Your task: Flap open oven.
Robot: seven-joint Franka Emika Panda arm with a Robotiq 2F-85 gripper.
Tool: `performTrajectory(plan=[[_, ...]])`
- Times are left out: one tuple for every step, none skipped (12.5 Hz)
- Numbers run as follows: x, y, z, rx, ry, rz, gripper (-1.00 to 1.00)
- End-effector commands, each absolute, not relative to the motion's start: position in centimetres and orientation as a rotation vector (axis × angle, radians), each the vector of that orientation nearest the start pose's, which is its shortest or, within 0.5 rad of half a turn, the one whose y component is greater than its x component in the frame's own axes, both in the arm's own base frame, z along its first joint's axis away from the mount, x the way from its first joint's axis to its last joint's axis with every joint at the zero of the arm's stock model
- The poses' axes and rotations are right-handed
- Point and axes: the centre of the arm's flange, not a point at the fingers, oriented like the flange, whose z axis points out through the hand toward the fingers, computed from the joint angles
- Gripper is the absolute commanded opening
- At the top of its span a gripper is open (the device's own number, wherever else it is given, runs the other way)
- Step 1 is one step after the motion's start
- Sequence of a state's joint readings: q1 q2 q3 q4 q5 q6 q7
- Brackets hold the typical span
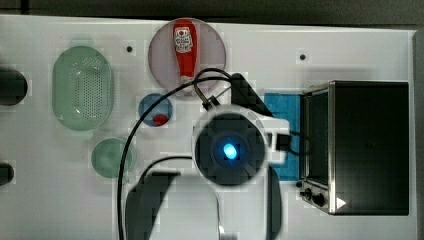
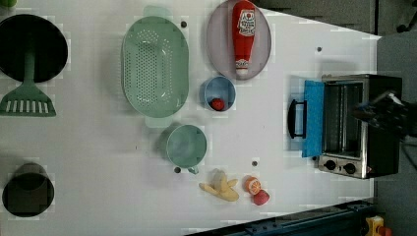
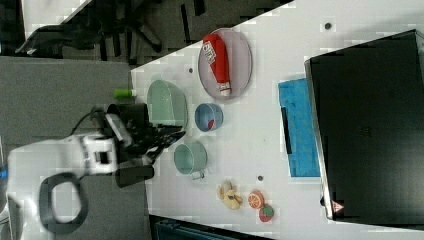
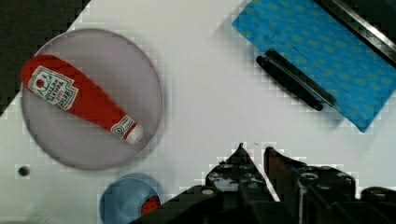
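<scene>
The oven (image 1: 367,145) stands at the top view's right, black-topped with a silver front frame and two black knobs (image 2: 339,167). Its blue door (image 2: 313,118) is folded down flat on the white table, with the bar handle (image 2: 296,118) at its outer edge. In the wrist view the door (image 4: 322,56) and handle (image 4: 294,79) lie ahead of my gripper (image 4: 255,151). The black fingers stand a narrow gap apart, holding nothing, above bare table and clear of the handle. My arm (image 1: 230,150) covers part of the door in the top view.
A ketchup bottle (image 1: 185,50) lies on a grey plate (image 1: 165,45). Beside it are a blue bowl (image 1: 155,110), a green colander (image 1: 82,87) and a teal cup (image 1: 110,157). A banana (image 2: 221,187) and fruit pieces (image 2: 255,189) sit near the table edge.
</scene>
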State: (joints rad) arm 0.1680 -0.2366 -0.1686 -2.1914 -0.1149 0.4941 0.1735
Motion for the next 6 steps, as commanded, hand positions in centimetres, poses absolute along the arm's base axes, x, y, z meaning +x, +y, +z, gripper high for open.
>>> performTrajectory(plan=[[47.9,-2.1,51.2,-2.744,1.485,-0.144,-0.65],[47.4,-2.2,52.5,-2.738,1.484,-0.149,-0.65],[46.8,-2.2,53.7,-2.741,1.486,-0.134,-0.65],[46.3,-2.3,54.8,-2.749,1.495,-0.103,-0.65],[45.9,-2.5,56.0,-2.755,1.503,-0.078,-0.65],[45.6,-2.5,57.2,-2.766,1.506,-0.053,-0.65]])
